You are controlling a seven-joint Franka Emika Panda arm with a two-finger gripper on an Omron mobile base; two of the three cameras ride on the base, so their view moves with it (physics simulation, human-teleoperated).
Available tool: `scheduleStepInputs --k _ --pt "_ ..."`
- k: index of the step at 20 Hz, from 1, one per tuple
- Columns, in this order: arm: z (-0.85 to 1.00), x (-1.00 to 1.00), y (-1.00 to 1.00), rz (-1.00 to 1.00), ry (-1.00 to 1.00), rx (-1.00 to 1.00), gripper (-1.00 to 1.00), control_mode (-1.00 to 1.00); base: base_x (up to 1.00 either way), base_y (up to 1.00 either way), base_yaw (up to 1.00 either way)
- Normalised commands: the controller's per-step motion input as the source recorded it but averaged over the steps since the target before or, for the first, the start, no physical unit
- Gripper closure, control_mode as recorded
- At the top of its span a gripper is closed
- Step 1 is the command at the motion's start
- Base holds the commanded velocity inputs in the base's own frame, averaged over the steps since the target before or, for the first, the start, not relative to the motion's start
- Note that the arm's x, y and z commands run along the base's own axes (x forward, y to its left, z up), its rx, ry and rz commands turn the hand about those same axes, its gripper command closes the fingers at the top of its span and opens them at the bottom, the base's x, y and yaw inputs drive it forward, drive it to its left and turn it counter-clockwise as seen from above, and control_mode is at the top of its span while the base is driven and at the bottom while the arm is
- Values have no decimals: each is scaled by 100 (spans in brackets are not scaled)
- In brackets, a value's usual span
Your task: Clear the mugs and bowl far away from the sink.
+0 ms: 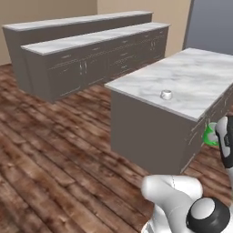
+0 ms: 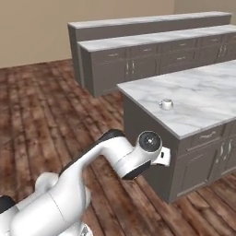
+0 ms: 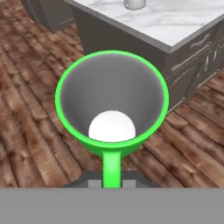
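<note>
A: Left base view, how many mugs?
B: Two. One white mug (image 1: pixel 166 94) on the island (image 1: pixel 191 79) near its front edge; one green mug (image 1: pixel 210 135) off the island's right side, at the gripper (image 1: pixel 217 136).
A: Right base view?
B: One white mug (image 2: pixel 166 104), same edge.
A: Hand view?
B: Jaws nearly closed, pinching the green mug's (image 3: pixel 112 100) handle; it hangs over the floor (image 3: pixel 35 131).

Mug (image 2: pixel 166 104) on island counter (image 2: pixel 203 99) near corner; long cabinets (image 2: pixel 152 57) behind.
</note>
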Motion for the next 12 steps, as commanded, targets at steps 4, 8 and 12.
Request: scheduleStepInputs --k 4,8,12 --pt "0 0 0 0 0 0 100 100 59 3 -22" --pt "0 0 0 0 0 0 100 100 30 33 -36" --pt "0 0 0 0 0 0 100 100 -1 83 -50"
